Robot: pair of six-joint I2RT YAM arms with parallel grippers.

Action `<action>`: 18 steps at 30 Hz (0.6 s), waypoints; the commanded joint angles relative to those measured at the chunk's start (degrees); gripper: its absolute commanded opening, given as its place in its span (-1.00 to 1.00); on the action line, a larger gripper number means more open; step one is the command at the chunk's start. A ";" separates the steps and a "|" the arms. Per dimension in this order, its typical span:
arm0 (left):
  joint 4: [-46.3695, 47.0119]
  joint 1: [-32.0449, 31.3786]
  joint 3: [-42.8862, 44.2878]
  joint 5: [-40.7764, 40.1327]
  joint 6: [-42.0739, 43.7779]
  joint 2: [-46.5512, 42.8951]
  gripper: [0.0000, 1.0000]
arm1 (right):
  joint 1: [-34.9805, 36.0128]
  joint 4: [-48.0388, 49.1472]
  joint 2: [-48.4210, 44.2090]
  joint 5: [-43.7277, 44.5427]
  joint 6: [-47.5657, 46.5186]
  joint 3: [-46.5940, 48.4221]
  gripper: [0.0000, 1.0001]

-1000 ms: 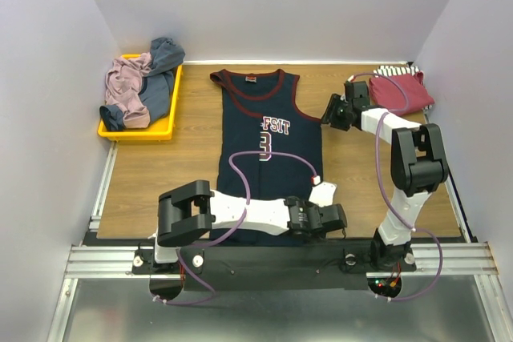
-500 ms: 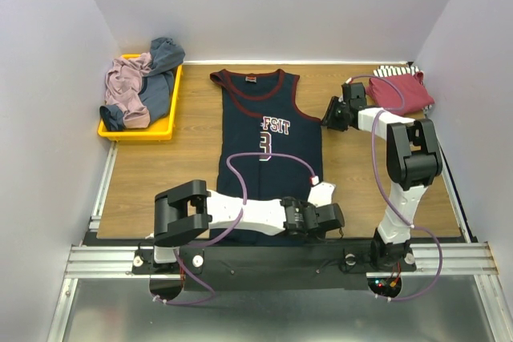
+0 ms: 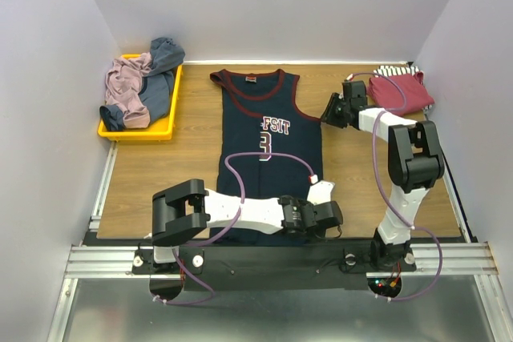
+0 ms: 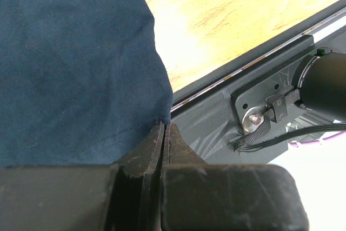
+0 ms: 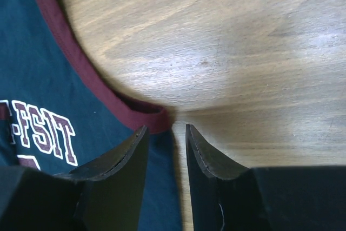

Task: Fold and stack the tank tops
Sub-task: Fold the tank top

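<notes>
Nearest, the left gripper (image 4: 164, 126) is clenched on the hem of the navy jersey (image 3: 264, 118), flat on the table (image 3: 160, 174). Farther out, its white letters read "FSIT" above a "3", and the right gripper (image 5: 165, 131) stands parted astride its maroon-trimmed armhole corner. Beyond lies a dark red top (image 3: 401, 92).

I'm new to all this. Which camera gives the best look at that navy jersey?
The top external view: the navy jersey lies flat there, nearly whole. The left wrist view shows only a plain navy corner; the right wrist view, just an armhole's maroon trim and some lettering.
</notes>
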 commanded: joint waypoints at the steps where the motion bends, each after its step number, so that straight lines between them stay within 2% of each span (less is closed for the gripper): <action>1: 0.70 0.16 -0.89 -0.36 -0.16 -3.06 -1.00 | 0.54 3.08 -3.09 0.92 0.07 -0.01 -0.21; 18: 1.05 0.25 -1.42 -0.10 -0.33 -4.12 -1.00 | 1.59 2.38 3.76 2.06 -0.46 3.24 -0.22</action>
